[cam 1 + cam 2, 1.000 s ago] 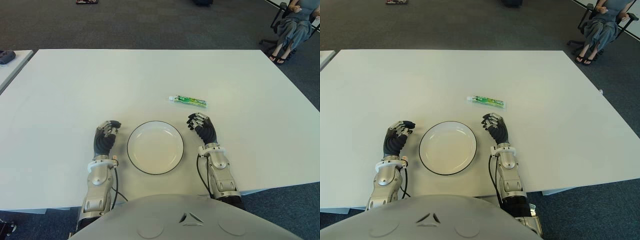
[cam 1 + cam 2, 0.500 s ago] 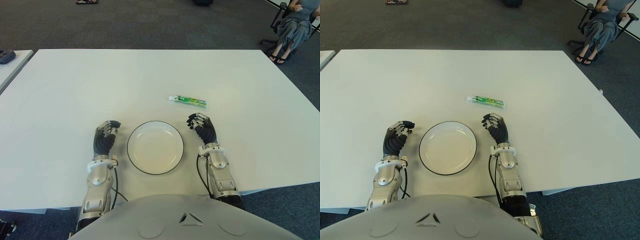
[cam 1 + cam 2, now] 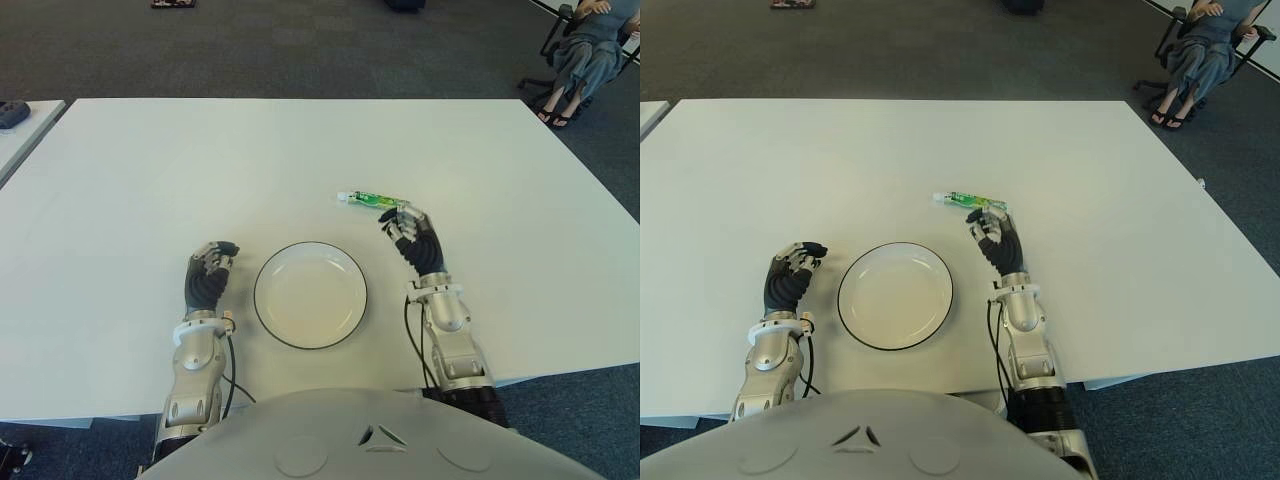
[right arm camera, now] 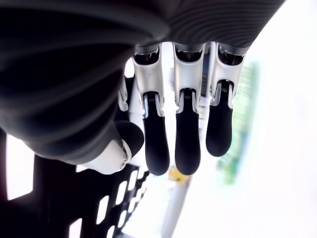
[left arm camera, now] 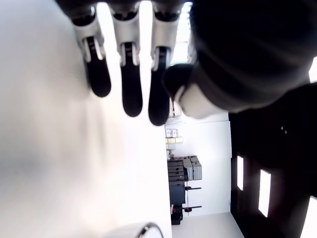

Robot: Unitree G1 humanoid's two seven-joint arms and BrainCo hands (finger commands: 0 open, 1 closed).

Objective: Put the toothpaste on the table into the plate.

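Table [image 3: 200, 160], toothpaste [image 3: 372, 199] under right robot hand [image 3: 415, 240]

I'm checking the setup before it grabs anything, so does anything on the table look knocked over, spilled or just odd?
Nothing stands out. The toothpaste lies flat on the white table, beyond the empty plate, which sits level and unspilled. The right hand reaches over the tube's end, holding nothing; the left hand shows left of the plate.
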